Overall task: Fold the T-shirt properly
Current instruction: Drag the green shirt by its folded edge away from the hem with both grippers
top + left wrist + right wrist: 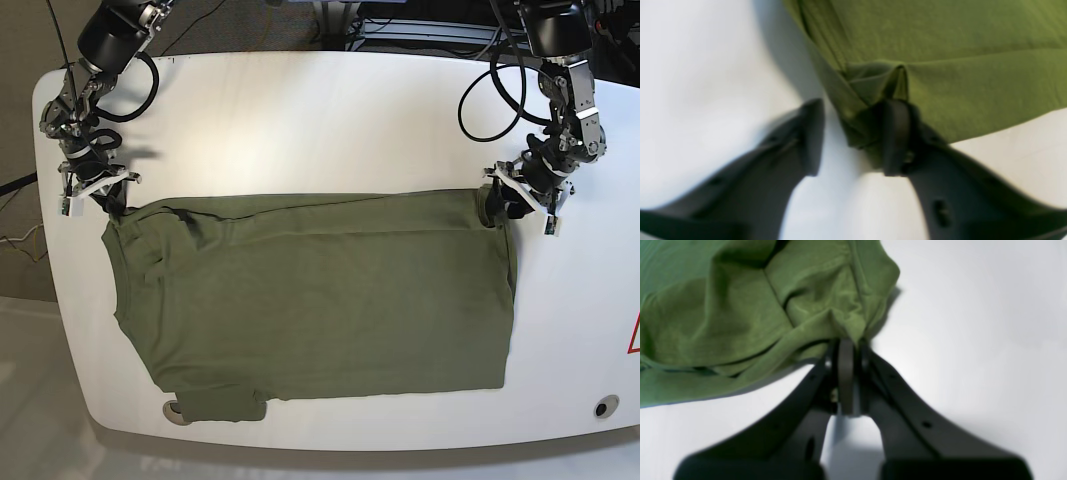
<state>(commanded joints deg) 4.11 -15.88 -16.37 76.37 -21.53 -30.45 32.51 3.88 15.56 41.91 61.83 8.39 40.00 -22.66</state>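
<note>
The T-shirt (330, 300) lies on the table (330, 120). At its far-left corner, the right gripper (851, 356) pinches fabric; at its far-right corner, the left gripper's fingers (897, 133) stand apart around bunched cloth.

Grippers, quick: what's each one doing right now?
Left gripper: open, a corner of the shirt between its fingers.
Right gripper: closed, pinching the shirt's edge.
</note>
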